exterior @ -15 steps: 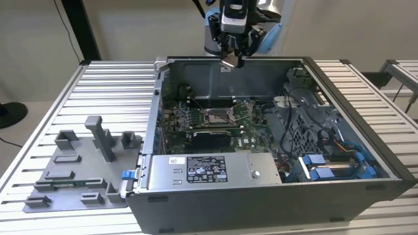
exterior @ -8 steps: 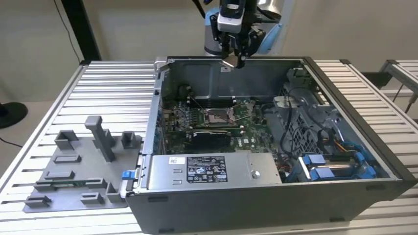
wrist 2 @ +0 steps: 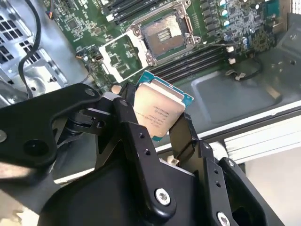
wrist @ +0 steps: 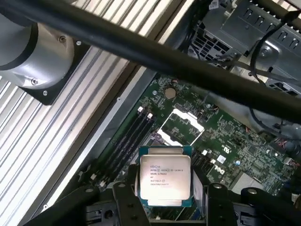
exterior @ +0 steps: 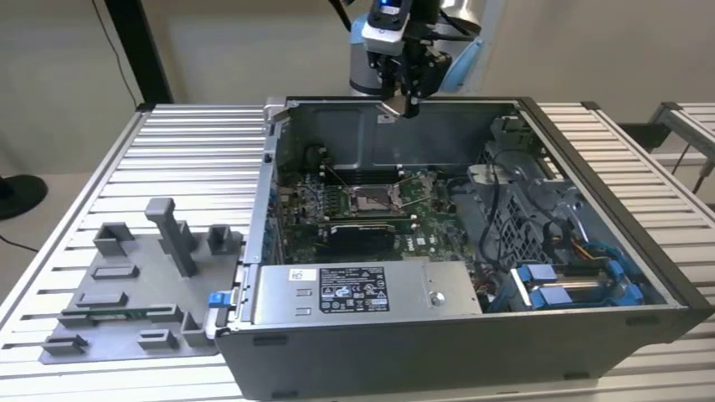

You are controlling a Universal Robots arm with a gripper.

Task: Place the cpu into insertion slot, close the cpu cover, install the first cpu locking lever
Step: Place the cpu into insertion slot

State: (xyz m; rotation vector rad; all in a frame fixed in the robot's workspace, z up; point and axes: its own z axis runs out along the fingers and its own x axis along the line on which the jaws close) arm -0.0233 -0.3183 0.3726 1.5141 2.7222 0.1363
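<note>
While a grey fixture tray (exterior: pixel 134 285) lies at the exterior view's left, the gripper (exterior: pixel 409 107) hangs further right over the far wall of the open computer case (exterior: pixel 470 343), clamped on the cpu (wrist 2: pixel 157 110) by two opposite edges. In the second wrist view the insertion slot (wrist 2: pixel 164 35) sits bare on the green board (wrist 2: pixel 235 19), well apart from the held chip, its cpu cover (wrist 2: pixel 120 54) swung open beside it.

Fine dark print runs in rows on the cpu (wrist: pixel 165 178) top. A printed label (exterior: pixel 353 289) sits on the power supply (exterior: pixel 453 285), its words too small to tell.
</note>
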